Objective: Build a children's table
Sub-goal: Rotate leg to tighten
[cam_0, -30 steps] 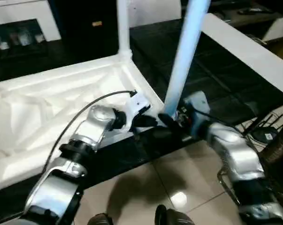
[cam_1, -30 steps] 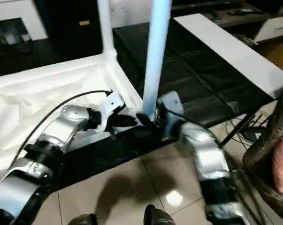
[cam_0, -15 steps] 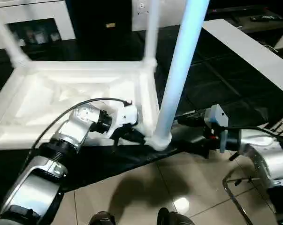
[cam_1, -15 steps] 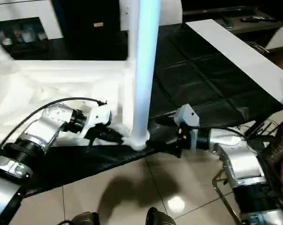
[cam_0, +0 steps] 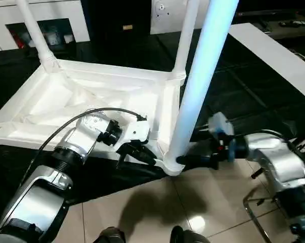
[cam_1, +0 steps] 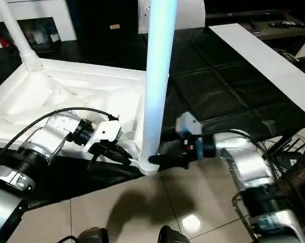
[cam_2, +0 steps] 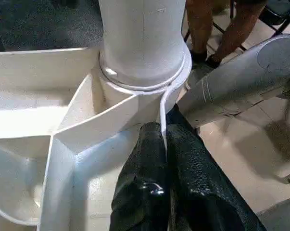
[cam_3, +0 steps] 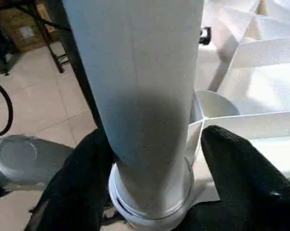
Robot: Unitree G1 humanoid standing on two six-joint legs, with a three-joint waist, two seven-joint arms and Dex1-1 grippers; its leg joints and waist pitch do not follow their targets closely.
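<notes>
The white plastic square tabletop (cam_0: 91,98) lies upside down, ribbed underside up, on the black-covered surface (cam_0: 243,86), its near right corner reaching the surface's near edge above the glossy tiled floor (cam_0: 208,202). Three long white tapered tubular legs stand upright in its round corner sockets: the nearest leg (cam_0: 200,86) rises from the near right socket (cam_2: 145,79), another leg (cam_0: 185,38) from the far right corner, and a third leg (cam_0: 36,35) from the far left corner. The left gripper (cam_2: 165,139), on its silver forearm with a black cable looping over it, reaches to the near right corner; its jaws are pressed shut, and its black fingers (cam_2: 149,159) pinch the thin upright rim of the tabletop just beside the socket. The right gripper (cam_3: 152,144) comes in level from the right side, beyond the surface's near edge, and its jaws stand wide on either side of the nearest leg's base, one black finger (cam_3: 75,178) on one flank and the other (cam_3: 241,168) on the opposite flank; whether the fingers actually press the leg or stand just clear of it I cannot tell, as the contact is hidden behind the leg. A long white flat panel (cam_0: 278,55) lies along the far right part of the surface. In the left wrist view a person's bare legs (cam_2: 217,29) stand on the floor beyond the corner.
</notes>
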